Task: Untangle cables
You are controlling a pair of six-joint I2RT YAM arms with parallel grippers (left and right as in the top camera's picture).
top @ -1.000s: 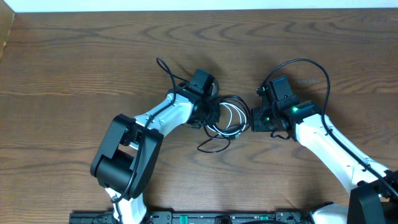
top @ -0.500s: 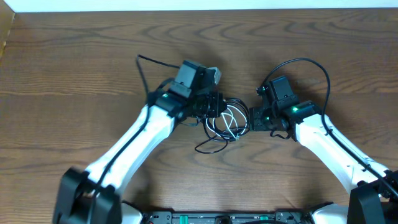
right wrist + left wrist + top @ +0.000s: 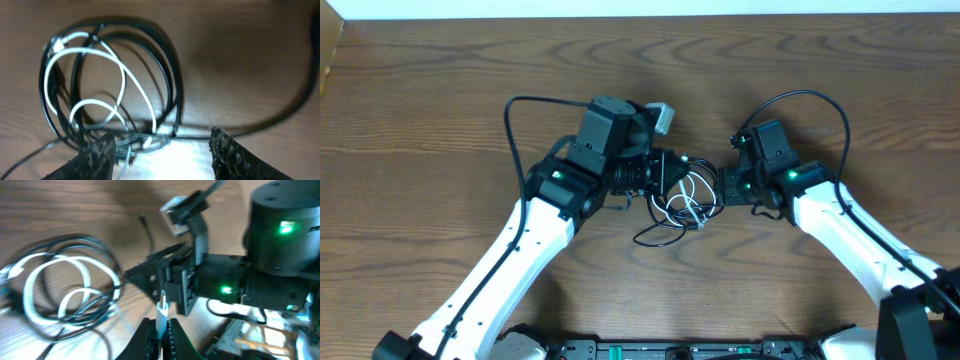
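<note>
left end effector (image 3: pixel 161 332): I see it pinching the plug end of the white cable (image 3: pixel 163 311) (plug upright between the fingers)
right end effector (image 3: pixel 162 150): fingers spread, black loops just ahead of them
cables (image 3: pixel 682 198): tangled coil on the counter (image 3: pixel 440 90), between both end effectors

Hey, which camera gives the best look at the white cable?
The right wrist view: the white cable loops across the frame, fairly sharp among the black cables. The left wrist view shows it blurred, a white end pinched in the left gripper. Overhead, it is tiny between the arms.
</note>
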